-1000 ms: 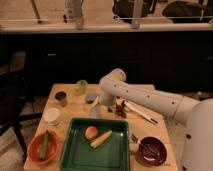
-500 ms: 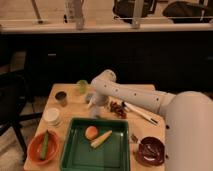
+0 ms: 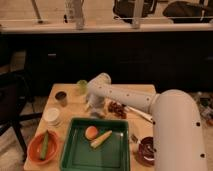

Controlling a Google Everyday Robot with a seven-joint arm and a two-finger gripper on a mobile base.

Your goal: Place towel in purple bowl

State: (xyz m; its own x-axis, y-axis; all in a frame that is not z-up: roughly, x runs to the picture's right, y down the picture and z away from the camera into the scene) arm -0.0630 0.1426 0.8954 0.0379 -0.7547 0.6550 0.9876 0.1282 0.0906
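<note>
- Fingers of the gripper point(image 3: 94, 107) stand spread wide, pointing down at the table point(image 3: 64, 88) near its middle, under the white wrist that hides most of them.
- Just below the gripper, against its tip, lies the towel point(image 3: 98, 114), a pale grey-blue scrap on the wood right by the far rim of the green tray point(image 3: 75, 150).
- Whether the fingers touch the cloth cannot be told; it lies flat on the table, not lifted.
- Well apart from the towel, at the table's near right corner, sits the purple bowl point(image 3: 145, 150), partly behind the thick white arm point(image 3: 172, 125).
- Beside the gripper to the right is a cluster of dark red pieces point(image 3: 117, 108).
- Inside the tray lie a round orange fruit point(image 3: 91, 132) and a yellowish long item point(image 3: 101, 139).
- To the left are a white round container point(image 3: 51, 116), a small dark cup point(image 3: 61, 98), a green cup point(image 3: 81, 86) and an orange bowl point(image 3: 35, 150) with a green stick-shaped thing in it.
</note>
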